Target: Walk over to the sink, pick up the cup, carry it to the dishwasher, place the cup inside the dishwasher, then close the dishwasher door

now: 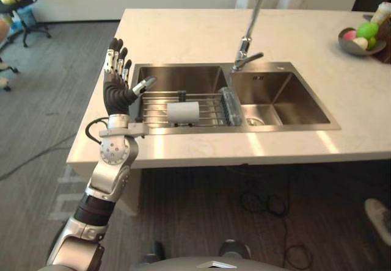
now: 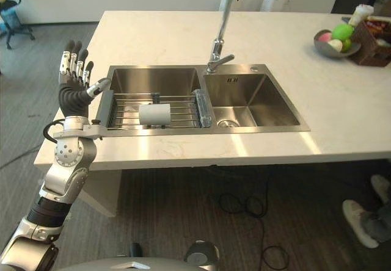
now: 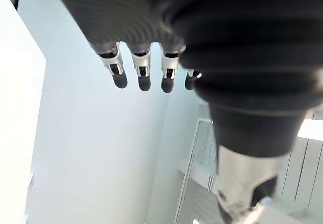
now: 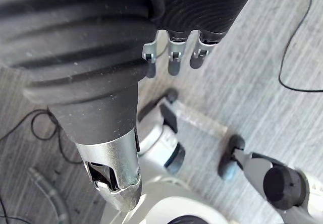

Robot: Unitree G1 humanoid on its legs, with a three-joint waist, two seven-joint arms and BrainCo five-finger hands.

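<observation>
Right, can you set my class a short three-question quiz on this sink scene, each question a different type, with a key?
1. Where does the cup lie? A on the rack over the left basin; B in the right basin; C on the counter.
2. True or false: the left hand grips the cup.
3. Fill in: the fruit bowl sits to the robot's ____ of the sink.
Key: 1 A. 2 False: its fingers are straight, apart from the cup. 3 right.

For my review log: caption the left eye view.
Open left hand raised beside the sink; white cup lying on its rack.
</observation>
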